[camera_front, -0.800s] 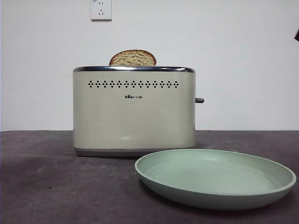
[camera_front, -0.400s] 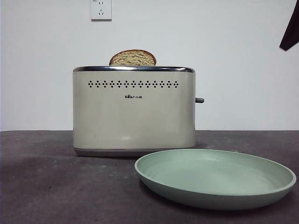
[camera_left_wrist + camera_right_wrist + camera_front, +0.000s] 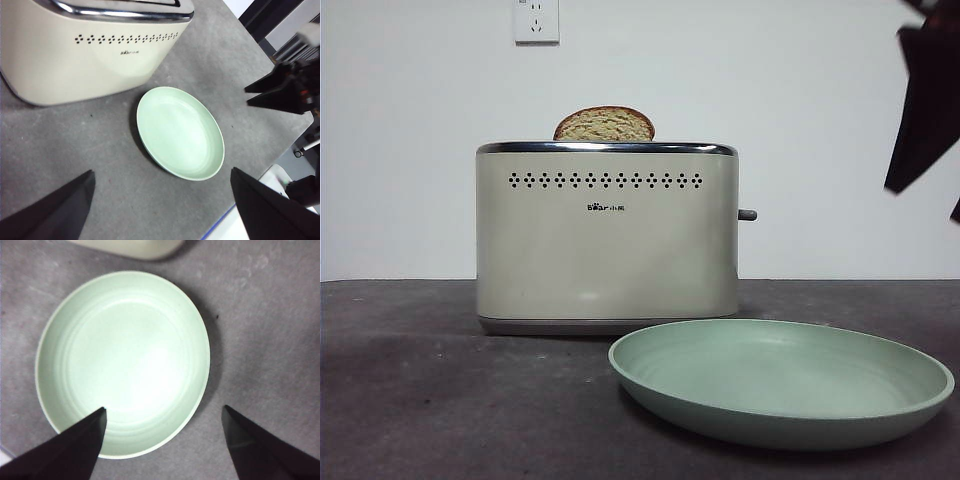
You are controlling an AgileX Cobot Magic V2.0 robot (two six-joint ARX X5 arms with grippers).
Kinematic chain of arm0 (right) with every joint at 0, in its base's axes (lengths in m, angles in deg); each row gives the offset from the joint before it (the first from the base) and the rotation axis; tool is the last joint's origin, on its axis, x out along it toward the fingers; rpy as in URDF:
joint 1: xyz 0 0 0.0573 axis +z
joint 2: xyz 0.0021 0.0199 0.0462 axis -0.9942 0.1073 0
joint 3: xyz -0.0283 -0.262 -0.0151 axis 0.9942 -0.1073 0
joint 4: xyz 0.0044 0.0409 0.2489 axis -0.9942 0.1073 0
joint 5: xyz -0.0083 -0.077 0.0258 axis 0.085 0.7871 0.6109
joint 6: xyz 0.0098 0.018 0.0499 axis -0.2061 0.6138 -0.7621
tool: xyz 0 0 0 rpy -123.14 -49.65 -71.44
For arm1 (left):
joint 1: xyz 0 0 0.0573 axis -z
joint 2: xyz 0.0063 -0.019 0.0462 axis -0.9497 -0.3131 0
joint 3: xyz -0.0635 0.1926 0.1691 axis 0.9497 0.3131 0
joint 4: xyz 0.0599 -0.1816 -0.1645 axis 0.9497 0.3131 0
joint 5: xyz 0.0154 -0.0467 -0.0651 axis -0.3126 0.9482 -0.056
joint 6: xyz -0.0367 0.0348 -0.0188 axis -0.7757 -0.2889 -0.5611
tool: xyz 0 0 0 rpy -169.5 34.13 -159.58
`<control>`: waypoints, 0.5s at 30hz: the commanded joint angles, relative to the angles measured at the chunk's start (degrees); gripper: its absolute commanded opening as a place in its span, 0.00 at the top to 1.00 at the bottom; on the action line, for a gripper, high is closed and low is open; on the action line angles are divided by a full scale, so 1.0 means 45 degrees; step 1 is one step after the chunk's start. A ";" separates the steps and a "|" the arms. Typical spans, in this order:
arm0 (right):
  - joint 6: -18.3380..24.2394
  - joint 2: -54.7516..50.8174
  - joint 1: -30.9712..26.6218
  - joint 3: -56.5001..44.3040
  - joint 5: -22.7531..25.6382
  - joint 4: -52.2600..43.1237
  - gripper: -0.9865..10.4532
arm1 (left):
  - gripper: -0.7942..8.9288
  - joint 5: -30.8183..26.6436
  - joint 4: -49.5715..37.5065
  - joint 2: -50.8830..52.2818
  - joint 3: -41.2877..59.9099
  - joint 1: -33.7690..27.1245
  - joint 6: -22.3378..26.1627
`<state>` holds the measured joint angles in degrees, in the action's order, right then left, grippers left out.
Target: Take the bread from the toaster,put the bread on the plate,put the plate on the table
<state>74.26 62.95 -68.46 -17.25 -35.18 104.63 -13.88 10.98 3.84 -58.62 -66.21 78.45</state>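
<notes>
- Where a second ago only a black tip showed at the front view's top corner, the right gripper (image 3: pixel 162 440) now hangs there large and dark, having come down; its jaws are spread wide with nothing between them.
- Below and between the right gripper's fingers (image 3: pixel 80 447): the plate (image 3: pixel 75 330), bare, lying flat on the table (image 3: pixel 270 315); one finger overlaps its rim in the wrist view, with no contact to be seen.
- Beyond the plate from those fingers: the toaster (image 3: pixel 607 240), upright, unmoved, its base just behind the plate's far rim.
- Bread (image 3: pixel 604 124): seated in the toaster's slot, only the domed top showing above the chrome rim, unchanged; well apart from both grippers.
- Left gripper (image 3: pixel 162 205): jaws wide apart, empty, held high over the table with the plate ahead of its fingers and the toaster further out.
- Judgement: the task is barely begun. The right arm's descent over the plate suggests it is taking station there, leaving the bread to the left arm.
</notes>
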 commanded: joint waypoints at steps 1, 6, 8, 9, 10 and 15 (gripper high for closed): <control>-0.0141 0.0408 0.0078 0.0209 0.0005 -0.0209 0.59 | 0.46 0.0015 -0.0568 -0.0073 -0.0287 0.0024 0.0228; -0.0136 0.0534 0.0078 0.0209 0.0005 -0.0355 0.59 | 0.46 -0.0044 -0.1938 -0.0602 -0.0335 0.0083 0.0185; -0.0136 0.0534 0.0078 0.0209 0.0005 -0.0350 0.59 | 0.46 -0.0092 -0.2773 -0.1005 -0.0413 0.0233 0.0146; -0.0136 0.0534 0.0078 0.0209 0.0005 -0.0350 0.59 | 0.46 -0.0214 -0.3157 -0.1248 -0.0500 0.0321 0.0117; -0.0136 0.0534 0.0078 0.0209 0.0005 -0.0345 0.59 | 0.46 -0.0345 -0.3463 -0.1501 -0.0617 0.0418 0.0112; -0.0136 0.0534 0.0078 0.0209 0.0000 -0.0350 0.59 | 0.46 -0.1083 -0.4410 -0.3356 -0.1904 0.1010 0.0520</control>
<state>74.22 64.81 -68.46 -17.25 -35.18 103.45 -18.25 -7.78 -9.67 -65.24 -62.04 78.79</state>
